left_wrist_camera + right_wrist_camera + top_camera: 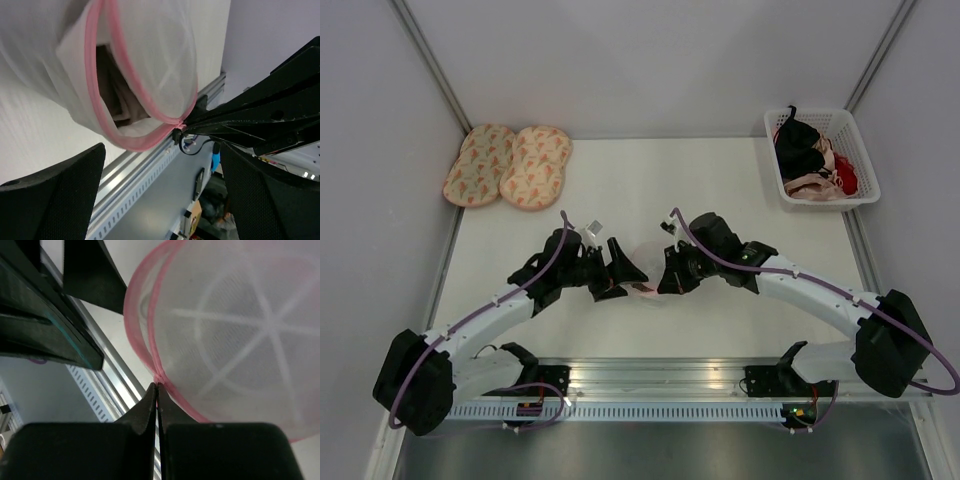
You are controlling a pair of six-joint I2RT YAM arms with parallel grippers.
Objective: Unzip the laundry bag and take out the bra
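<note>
White table: right gripper clenched on laundry bag zipper at its tips, left gripper spread; we'd brace the rim, then pull.

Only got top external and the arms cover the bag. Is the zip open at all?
Observer: Yes. The left wrist view shows the laundry bag gaping along its pink zipper.
Operator: Bra visible in there?
Observer: Taupe fabric of the bra shows through the gap, with nothing poking out.
Operator: Who's holding what?
Observer: The right gripper is pinched shut on the pink trim at the end of the opening. The left gripper is open, its fingers spread wide.
</note>
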